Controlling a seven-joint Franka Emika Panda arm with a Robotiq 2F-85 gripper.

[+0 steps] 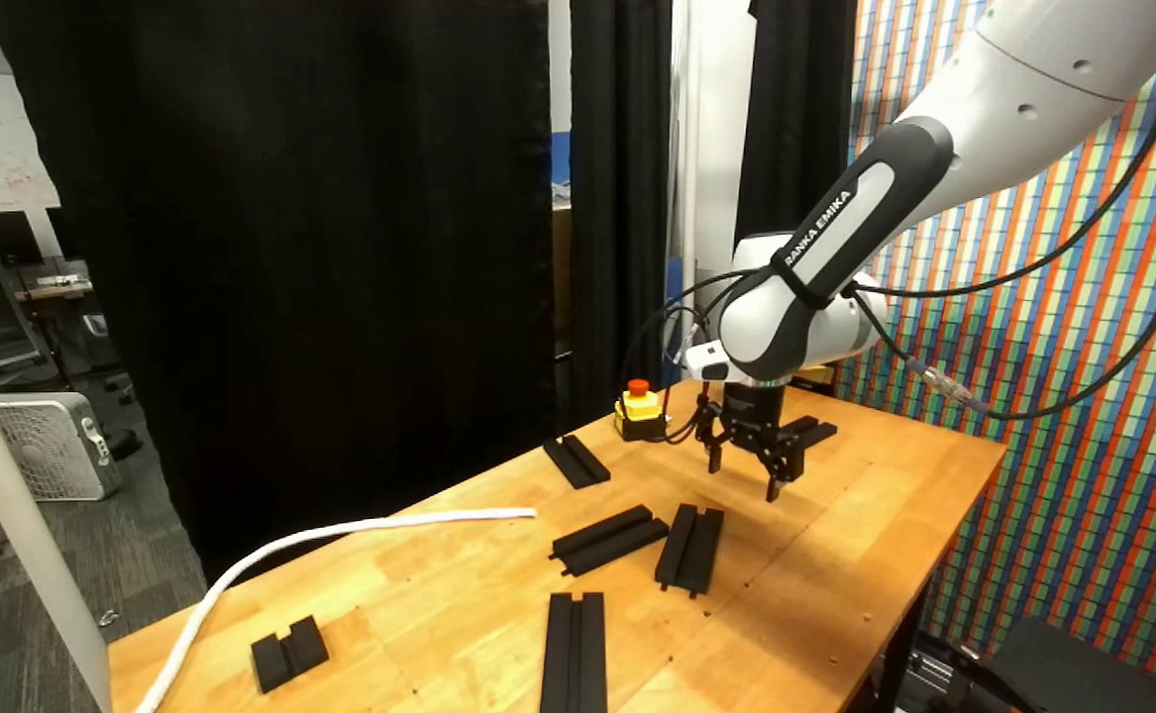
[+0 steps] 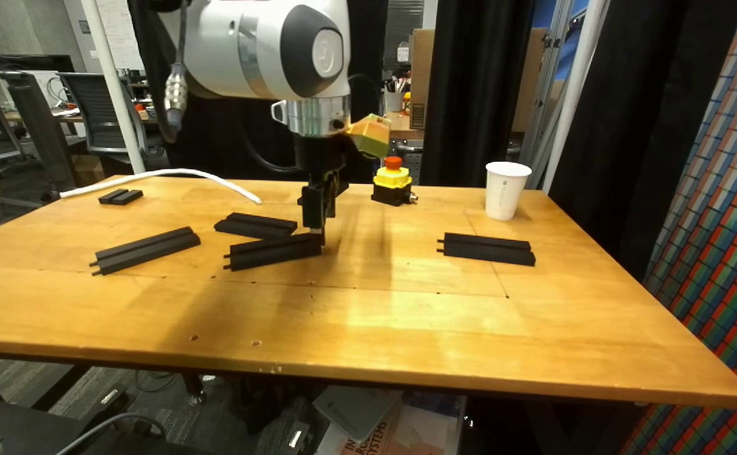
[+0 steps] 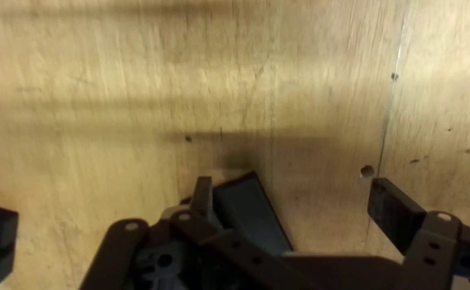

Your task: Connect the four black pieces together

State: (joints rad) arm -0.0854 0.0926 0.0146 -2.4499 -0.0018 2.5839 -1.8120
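Note:
Four black pieces lie apart on the table, flat bars with a lengthwise groove. In an exterior view, a bar (image 1: 560,654) is at the front edge, with a bar (image 1: 597,540) and another bar (image 1: 679,550) close together behind it. The last bar (image 2: 487,249) lies off by itself, partly hidden behind the gripper in an exterior view. My gripper (image 1: 744,478) hangs over the table, open, with nothing held. In the wrist view, a bar's end (image 3: 251,209) shows below my open gripper (image 3: 291,191), nearer the left finger, which covers part of it.
A small black block (image 1: 288,654) and a shorter black piece (image 1: 578,461) also rest on the table. Around them are a white cord (image 1: 340,530), an emergency stop (image 2: 393,182) and a white cup (image 2: 506,191). A black curtain (image 1: 290,248) hangs along one side.

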